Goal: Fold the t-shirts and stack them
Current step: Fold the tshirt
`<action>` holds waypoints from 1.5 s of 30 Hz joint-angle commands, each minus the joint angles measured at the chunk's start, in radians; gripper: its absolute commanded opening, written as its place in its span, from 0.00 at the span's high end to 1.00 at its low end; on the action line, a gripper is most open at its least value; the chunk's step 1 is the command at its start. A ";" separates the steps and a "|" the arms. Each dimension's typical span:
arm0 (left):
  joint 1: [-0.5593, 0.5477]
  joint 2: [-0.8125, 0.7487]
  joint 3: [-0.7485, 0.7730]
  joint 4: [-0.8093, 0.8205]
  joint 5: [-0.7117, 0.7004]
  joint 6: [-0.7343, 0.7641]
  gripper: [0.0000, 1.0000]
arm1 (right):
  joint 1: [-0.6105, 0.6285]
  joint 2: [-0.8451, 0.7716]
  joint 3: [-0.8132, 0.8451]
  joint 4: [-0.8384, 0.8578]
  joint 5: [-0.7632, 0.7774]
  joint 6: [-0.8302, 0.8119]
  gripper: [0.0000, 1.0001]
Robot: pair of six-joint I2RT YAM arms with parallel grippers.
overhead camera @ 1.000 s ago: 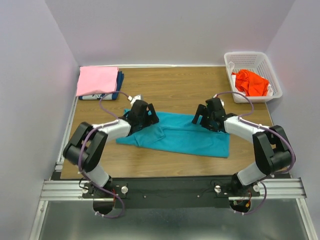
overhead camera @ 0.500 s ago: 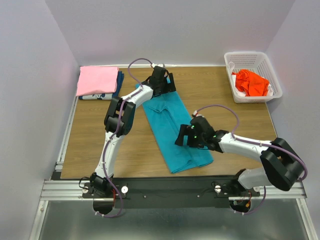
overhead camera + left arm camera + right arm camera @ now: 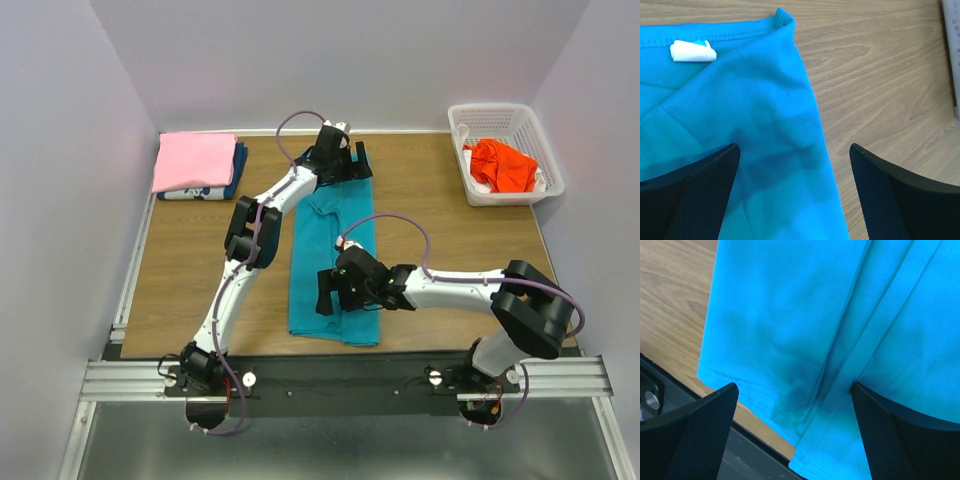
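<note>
Teal t-shirt [image 3: 310, 290] lies folded long on the surface [image 3: 190, 270]; my left claw [image 3: 793, 150] and right claw [image 3: 793, 386] both hang released over it

A: What colour is the shirt spread on the bench [image 3: 190, 265]?
B: The teal t-shirt [image 3: 325, 225] is plain, with a small white label [image 3: 692, 51]. The bench itself is brown wood grain.
A: And the others?
B: The pink t-shirt [image 3: 195, 160] is plain, the dark blue t-shirt [image 3: 240, 162] carries white print, and the orange-red t-shirt [image 3: 503, 165] is plain. The lattice basket [image 3: 500, 108] is white.
</note>
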 commanded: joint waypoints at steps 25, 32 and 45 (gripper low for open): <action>0.000 -0.353 -0.129 0.035 -0.138 0.029 0.01 | -0.029 -0.382 -0.069 -0.151 0.476 0.052 0.00; -0.007 -0.883 -0.879 0.052 -0.255 0.006 0.02 | -0.036 -0.372 -0.093 -0.151 0.479 0.069 0.00; -0.192 -1.573 -1.777 0.030 -0.332 -0.304 0.02 | -0.049 -0.391 -0.184 -0.153 0.574 0.184 0.00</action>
